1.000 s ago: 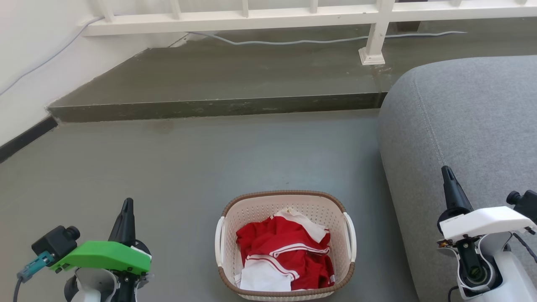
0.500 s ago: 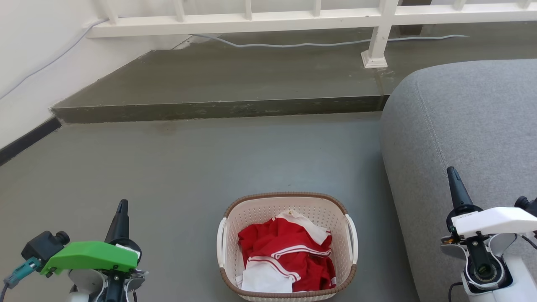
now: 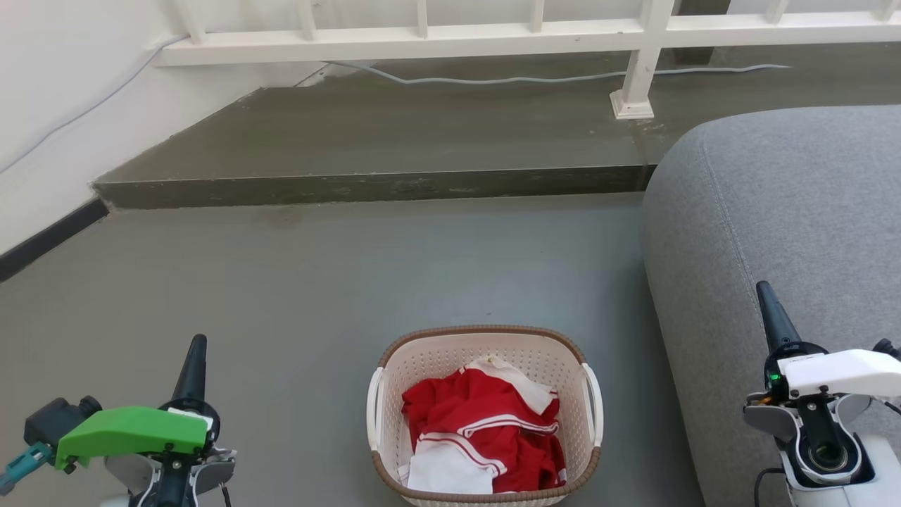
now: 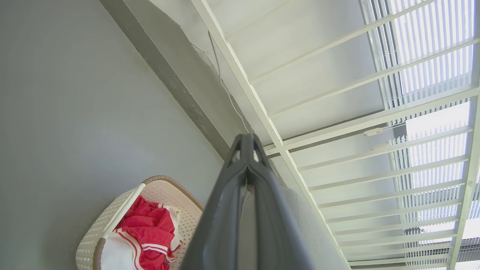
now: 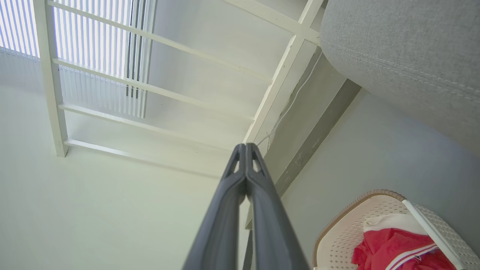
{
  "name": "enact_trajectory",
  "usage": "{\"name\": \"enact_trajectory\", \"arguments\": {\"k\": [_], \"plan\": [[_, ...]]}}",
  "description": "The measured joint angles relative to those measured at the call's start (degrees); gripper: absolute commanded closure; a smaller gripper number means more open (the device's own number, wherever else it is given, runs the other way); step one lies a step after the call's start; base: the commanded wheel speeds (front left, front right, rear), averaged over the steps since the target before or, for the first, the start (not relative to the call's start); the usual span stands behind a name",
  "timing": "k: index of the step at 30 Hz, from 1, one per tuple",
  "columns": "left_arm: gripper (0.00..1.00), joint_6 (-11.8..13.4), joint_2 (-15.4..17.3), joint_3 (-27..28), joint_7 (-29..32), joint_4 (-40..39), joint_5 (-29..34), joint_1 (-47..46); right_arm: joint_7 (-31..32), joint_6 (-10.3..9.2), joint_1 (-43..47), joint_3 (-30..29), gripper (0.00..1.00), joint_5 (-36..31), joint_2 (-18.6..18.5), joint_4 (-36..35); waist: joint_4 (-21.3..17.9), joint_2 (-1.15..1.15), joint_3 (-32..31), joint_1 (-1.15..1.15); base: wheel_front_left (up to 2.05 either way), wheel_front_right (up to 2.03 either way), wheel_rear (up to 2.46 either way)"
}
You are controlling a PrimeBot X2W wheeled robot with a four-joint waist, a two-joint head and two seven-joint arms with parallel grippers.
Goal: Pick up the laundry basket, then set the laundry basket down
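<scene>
- Left pincer (image 3: pixel 198 350): clenched, fingers pressed together, empty; green housing behind it.
- Right pincer (image 3: pixel 769 299): clenched, empty; white housing behind it.
- Laundry basket (image 3: pixel 422 360): upright on the floor (image 3: pixel 317 282), between the two pincers, well apart from each.
- Red-and-white clothes (image 3: pixel 486 429): crumpled inside the basket.
- Grey sofa (image 3: pixel 774 197): beside and beyond the right pincer.
- Raised step (image 3: pixel 366 186): beyond both pincers.
- White railing (image 3: pixel 422 39): farthest, above the step, with a cable (image 3: pixel 528 76) running under it.
</scene>
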Motion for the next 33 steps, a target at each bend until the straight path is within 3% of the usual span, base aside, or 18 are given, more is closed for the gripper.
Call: {"name": "enact_trajectory", "arguments": {"k": [33], "plan": [[1.0, -0.86, -0.12, 4.47, 5.93, -0.36, -21.16, 0.0, 5.78, 0.41, -0.02, -4.7, 1.0, 21.07, 1.71, -0.14, 0.93, 0.0, -0.96, 0.0, 0.0, 0.0, 0.0]]}}
